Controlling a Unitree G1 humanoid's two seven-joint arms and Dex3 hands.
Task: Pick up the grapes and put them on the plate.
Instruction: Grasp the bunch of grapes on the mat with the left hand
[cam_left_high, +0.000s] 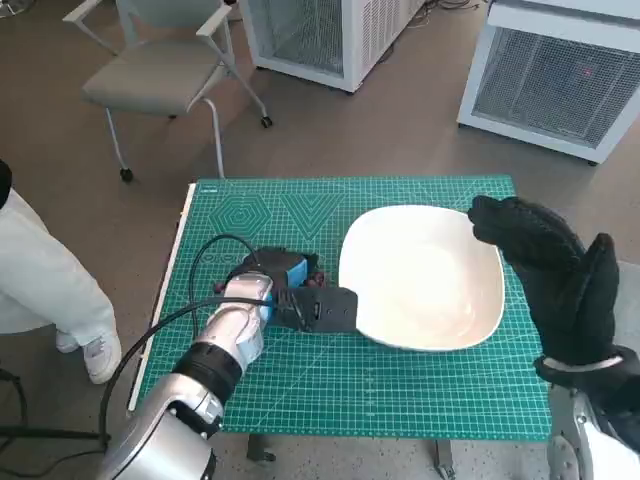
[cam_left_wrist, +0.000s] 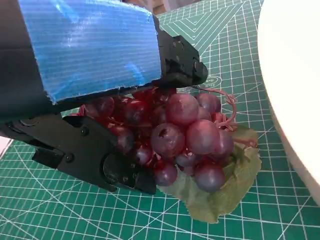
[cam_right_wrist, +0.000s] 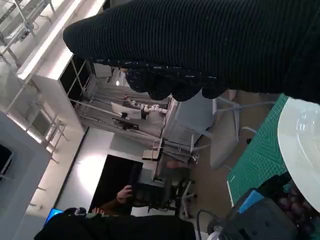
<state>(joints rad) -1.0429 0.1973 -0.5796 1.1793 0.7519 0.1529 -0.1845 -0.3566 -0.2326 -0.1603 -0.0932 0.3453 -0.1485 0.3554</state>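
Note:
A bunch of dark red grapes (cam_left_wrist: 185, 135) with a green leaf lies on the green cutting mat (cam_left_high: 300, 210), just left of the white plate (cam_left_high: 420, 280). My left hand (cam_left_high: 285, 290) is over the bunch; in the left wrist view its black fingers (cam_left_wrist: 100, 160) press against the grapes from both sides. From the head view only a sliver of the grapes (cam_left_high: 317, 275) shows beside the hand. My gloved right hand (cam_left_high: 550, 270) hovers over the plate's right edge, fingers stretched out, holding nothing. The right wrist view shows the plate (cam_right_wrist: 300, 145) and the grapes (cam_right_wrist: 292, 207) close by.
A grey chair (cam_left_high: 160, 70) stands beyond the table's far left corner. White mesh-fronted cabinets (cam_left_high: 330, 35) (cam_left_high: 560, 80) stand behind. A person's leg and white shoe (cam_left_high: 90, 355) are at the table's left. Black cables loop over my left forearm.

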